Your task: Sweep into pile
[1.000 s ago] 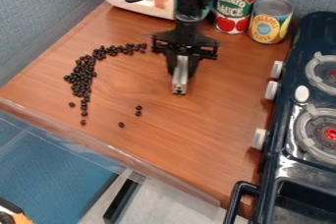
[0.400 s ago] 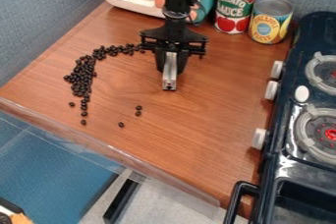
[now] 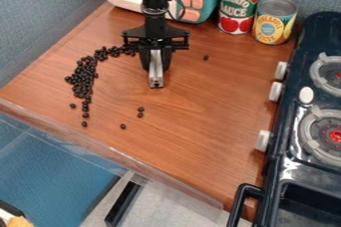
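Observation:
My gripper [image 3: 156, 63] hangs over the upper middle of the wooden counter, shut on a narrow silver tool [image 3: 156, 76] that points down. Dark round beans [image 3: 83, 76] form a curved band to its left, densest at the left and thinning to a short tail at the bottom. The band's upper right end comes up beside the gripper and is partly hidden there. Two loose beans [image 3: 140, 112] lie below the tool, with another bean [image 3: 123, 126] lower left of them. A lone bean [image 3: 206, 57] rests to the gripper's right.
Behind the arm stands a teal and white toy appliance [image 3: 203, 2] with orange buttons. A red can [image 3: 238, 4] and a yellow can [image 3: 273, 20] are at the back right. The dark toy stove [image 3: 293, 136] borders the counter's [image 3: 200, 141] right side, and a clear strip [image 3: 126, 159] edges its front.
The gripper has moved left with the silver tool, nearer the bean band. The lone bean on the right, earlier hidden by the gripper, has come into view. The other visible beans look unmoved.

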### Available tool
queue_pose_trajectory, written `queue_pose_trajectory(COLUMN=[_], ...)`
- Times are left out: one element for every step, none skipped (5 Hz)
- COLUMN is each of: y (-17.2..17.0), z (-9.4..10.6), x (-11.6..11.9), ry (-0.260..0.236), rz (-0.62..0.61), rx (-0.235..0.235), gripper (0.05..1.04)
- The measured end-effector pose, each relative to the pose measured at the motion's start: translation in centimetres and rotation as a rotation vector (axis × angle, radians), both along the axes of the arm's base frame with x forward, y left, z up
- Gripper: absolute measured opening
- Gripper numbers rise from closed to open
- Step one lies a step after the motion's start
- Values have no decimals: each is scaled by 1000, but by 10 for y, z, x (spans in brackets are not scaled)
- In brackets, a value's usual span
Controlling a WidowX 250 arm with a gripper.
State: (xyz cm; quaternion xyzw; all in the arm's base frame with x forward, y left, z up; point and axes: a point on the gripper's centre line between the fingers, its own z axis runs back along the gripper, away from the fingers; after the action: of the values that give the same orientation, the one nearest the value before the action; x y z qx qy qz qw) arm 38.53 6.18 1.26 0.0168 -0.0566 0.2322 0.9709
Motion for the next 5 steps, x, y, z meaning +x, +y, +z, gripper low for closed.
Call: queue_pose_trajectory(y=[10,27,40,52,61], z=[1,4,8,12,15], x=[-11,-20,-31,-42,-53], ry=[3,-15,-44,-56,-62], rz=[25,80,143,180,212], rx=[-7,-9,-8,-11,-16], gripper=[384,384,384,384,384])
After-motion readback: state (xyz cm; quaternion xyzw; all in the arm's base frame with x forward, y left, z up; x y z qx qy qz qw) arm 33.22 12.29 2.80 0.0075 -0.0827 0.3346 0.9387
